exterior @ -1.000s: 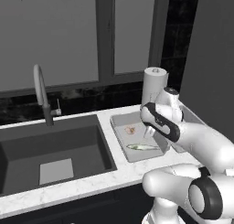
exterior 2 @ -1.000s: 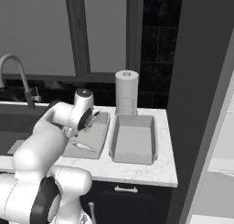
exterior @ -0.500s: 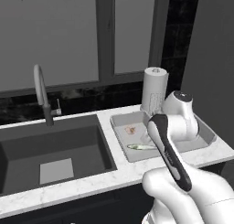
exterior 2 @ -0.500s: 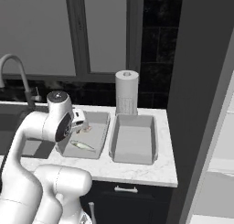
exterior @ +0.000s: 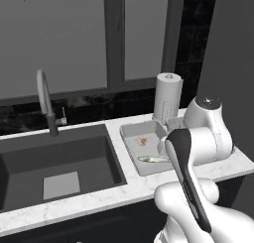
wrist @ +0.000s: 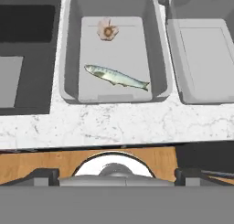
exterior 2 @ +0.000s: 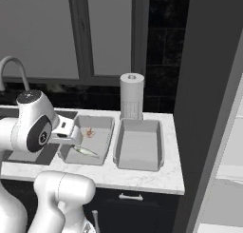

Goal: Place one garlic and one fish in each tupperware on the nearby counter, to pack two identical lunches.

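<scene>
Hovering wide open and empty, the gripper [exterior 2: 71,132] overlooks the grey rectangular tupperware [wrist: 73,49] holding one silver fish [wrist: 116,76], lengthwise across, and one pale garlic bulb [wrist: 108,29] beyond it.

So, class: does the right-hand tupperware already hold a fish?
No, the right tupperware holds nothing, while the fish lies in the left tupperware.

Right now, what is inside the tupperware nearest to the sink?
The tupperware by the sink holds one fish and one garlic, lying apart on its floor. Nothing covers them in the hand view.
</scene>
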You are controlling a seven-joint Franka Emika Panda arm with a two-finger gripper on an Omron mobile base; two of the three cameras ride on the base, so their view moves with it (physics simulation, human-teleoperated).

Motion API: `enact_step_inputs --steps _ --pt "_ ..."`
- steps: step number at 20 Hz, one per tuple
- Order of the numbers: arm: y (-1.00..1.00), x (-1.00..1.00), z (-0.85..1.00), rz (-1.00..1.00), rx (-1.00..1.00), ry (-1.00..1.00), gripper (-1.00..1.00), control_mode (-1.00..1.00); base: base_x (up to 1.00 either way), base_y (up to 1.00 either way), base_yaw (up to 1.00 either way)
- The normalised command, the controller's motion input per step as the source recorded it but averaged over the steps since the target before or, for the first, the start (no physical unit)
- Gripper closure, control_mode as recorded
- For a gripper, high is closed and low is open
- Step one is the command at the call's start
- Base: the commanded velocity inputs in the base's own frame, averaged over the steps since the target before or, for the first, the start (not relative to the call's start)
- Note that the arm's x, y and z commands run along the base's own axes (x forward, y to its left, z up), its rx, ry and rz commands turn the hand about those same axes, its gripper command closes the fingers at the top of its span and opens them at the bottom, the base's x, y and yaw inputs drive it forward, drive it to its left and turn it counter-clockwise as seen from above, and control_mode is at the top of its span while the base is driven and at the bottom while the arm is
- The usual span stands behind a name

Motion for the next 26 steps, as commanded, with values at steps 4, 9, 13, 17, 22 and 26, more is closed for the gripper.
enact_step_inputs --steps 4,9,13,17,22,26 --pt "-0.04 -0.67 0.05 -0.24 0.00 -0.02 -1.00 1.00 -0.25 -0.04 -0.05" --pt "0.00 0.00 0.00 0.00 0.00 0.00 -1.00 1.00 -1.00 -0.34 -0.08" --pt "0.00 0.00 0.00 0.00 0.00 0.00 -1.00 1.00 -1.00 -0.70 0.00" --pt "0.00 0.00 0.00 0.00 0.00 0.00 -1.00 1.00 -0.52 -1.00 0.00" --pt "0.00 0.00 0.00 0.00 0.00 0.00 -1.00 1.00 0.05 -1.00 0.03" --pt "0.00 0.00 0.00 0.00 0.00 0.00 -1.00 1.00 0.56 -1.00 0.09"
